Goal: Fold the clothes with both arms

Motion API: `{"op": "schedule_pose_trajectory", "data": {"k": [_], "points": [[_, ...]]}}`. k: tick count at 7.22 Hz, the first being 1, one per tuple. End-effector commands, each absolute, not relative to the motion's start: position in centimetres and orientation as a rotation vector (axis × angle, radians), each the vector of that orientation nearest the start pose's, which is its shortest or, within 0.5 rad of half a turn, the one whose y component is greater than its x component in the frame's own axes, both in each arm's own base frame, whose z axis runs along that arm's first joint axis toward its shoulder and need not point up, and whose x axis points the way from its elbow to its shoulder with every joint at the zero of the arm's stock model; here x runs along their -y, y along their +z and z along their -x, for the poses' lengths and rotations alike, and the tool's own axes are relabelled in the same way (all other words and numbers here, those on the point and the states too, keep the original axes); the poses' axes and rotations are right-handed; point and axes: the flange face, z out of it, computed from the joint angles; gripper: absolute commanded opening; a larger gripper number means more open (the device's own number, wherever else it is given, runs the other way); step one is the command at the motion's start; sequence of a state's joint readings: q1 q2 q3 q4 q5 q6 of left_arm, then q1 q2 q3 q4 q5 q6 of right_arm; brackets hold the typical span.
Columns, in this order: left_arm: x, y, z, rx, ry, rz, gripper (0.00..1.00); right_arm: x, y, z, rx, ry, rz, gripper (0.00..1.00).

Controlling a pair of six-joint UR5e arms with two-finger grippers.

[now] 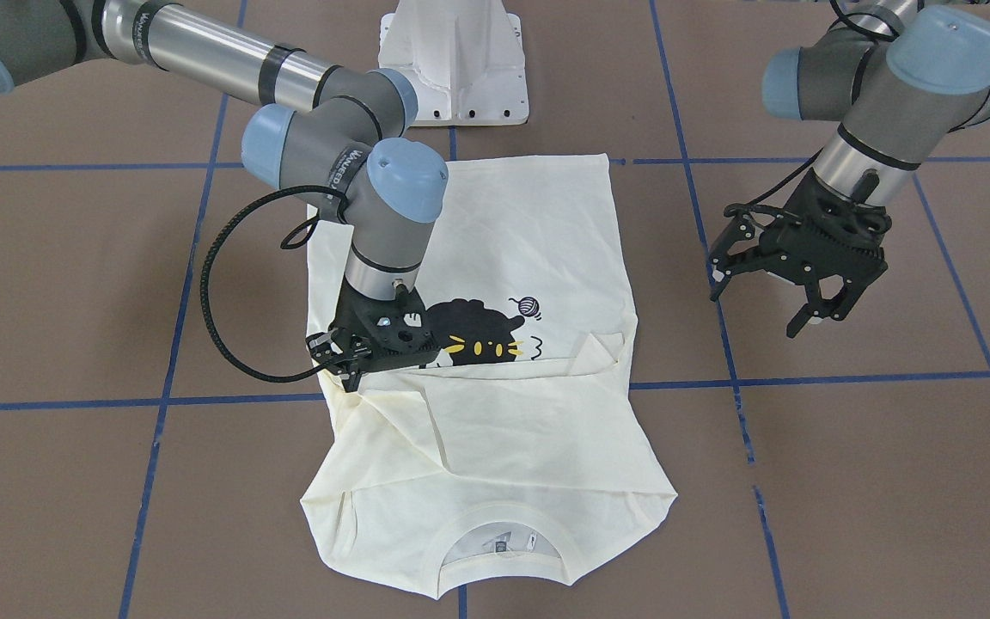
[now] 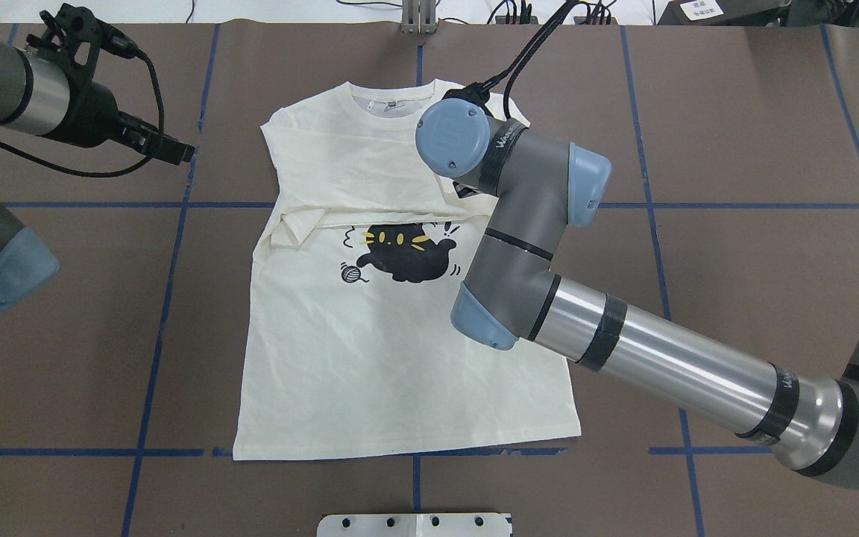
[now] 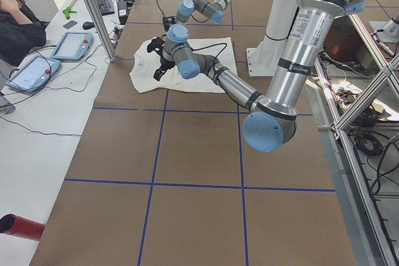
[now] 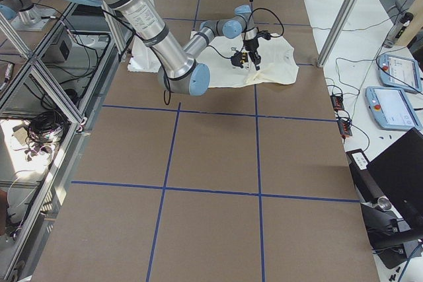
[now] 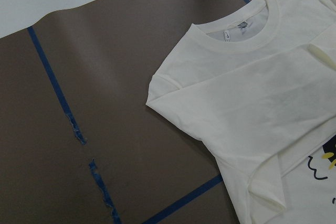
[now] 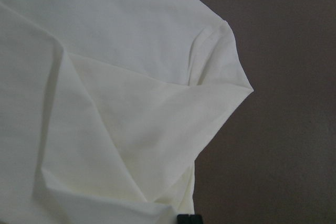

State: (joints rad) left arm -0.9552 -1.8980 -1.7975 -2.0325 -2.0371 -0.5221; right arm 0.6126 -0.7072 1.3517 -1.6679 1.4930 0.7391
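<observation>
The cream-white shirt lies flat on the brown table, cat print up, with its collar on the side away from the robot. Both sleeves are folded in across the chest. My right gripper is down at the shirt's side edge near the cat print. It is shut on the cloth, and in the right wrist view the creases of the shirt run together toward it. In the overhead view the right wrist hides that gripper. My left gripper hangs open above bare table, well off the shirt's other side.
The white pedestal base stands just behind the shirt's hem. Blue tape lines cross the brown table. A person sits at a side desk with tablets, and a metal post stands at the table's edge.
</observation>
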Motion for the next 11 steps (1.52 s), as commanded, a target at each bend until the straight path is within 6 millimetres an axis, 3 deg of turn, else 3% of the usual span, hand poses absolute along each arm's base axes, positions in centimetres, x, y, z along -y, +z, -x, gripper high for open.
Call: {"op": "schedule_pose_trajectory", "data": {"k": [1,2,3,4,5,7,8,9,11], "points": [[53.9,32.0,-27.4,-0.903,0.309,-0.607,1.0,57.8,24.7,53.4,0.338,-0.177,-0.417,0.0],[53.9,32.0,-27.4,-0.903,0.309,-0.607,1.0,57.8,24.9,53.4,0.336,-0.171,-0.415,0.0],[53.9,32.0,-27.4,-0.903,0.309,-0.607,1.0,57.9,24.9,53.4,0.343,-0.158,-0.417,0.1],[53.9,32.0,-27.4,-0.903,0.309,-0.607,1.0,58.2,24.9,54.0,0.379,-0.137,-0.441,0.99],[53.9,31.8,-27.3,-0.903,0.309,-0.611,1.0,58.5,24.7,53.8,0.418,-0.076,-0.434,1.0],[53.8,31.5,-27.4,-0.908,0.311,-0.614,1.0,60.1,22.2,50.4,0.6,-0.057,-0.3,1.0],[53.4,31.3,-27.8,-0.92,0.294,-0.601,1.0,59.2,21.0,49.2,0.66,0.016,-0.273,1.0],[52.4,30.8,-28.9,-0.945,0.267,-0.575,1.0,57.5,21.7,47.5,0.718,0.099,-0.269,1.0],[47.8,29.6,-31.9,-1.026,0.179,-0.498,1.0,48.3,24.5,47.0,0.908,0.182,-0.259,1.0]]}}
